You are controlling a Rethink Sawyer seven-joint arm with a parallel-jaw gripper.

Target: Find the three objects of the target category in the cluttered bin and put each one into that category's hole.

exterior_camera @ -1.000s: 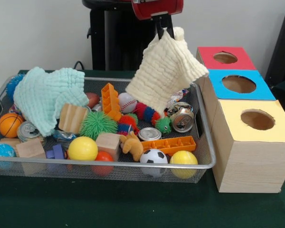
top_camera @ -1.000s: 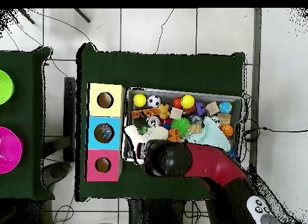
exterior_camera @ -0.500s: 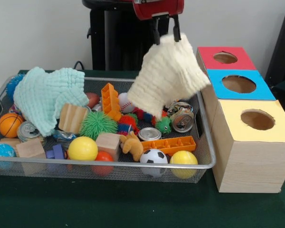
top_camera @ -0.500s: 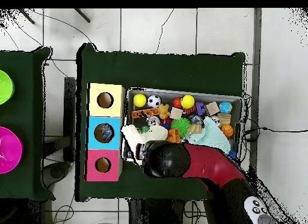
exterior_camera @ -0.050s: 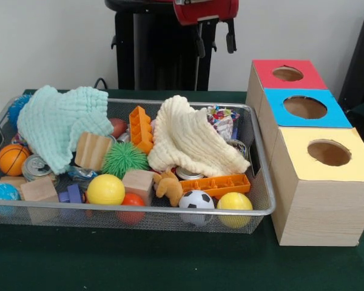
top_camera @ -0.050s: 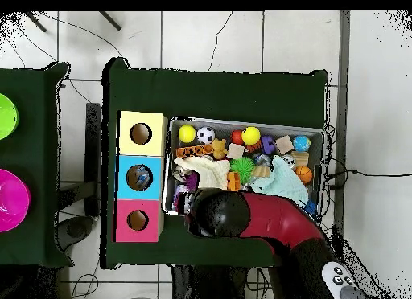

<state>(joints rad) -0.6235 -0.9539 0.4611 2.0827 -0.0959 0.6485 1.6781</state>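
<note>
Tool (exterior_camera @ -0.050s: 214, 41) hangs spread and empty above the cream cloth (exterior_camera @ -0.050s: 191, 140) lying in the bin (exterior_camera @ -0.050s: 262, 188); best to regrip one bunched fold firmly before lifting.

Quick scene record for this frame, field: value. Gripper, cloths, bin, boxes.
gripper: above the bin's back edge, fingers open, holding nothing
cream cloth: lying crumpled in the bin, draped over toys and cans, right of centre
mint cloth: heaped at the bin's left side
bin: wire mesh, full of balls, blocks, cans, toys
boxes: three in a row right of the bin, red top, blue top, yellow top, each with a round hole
</note>
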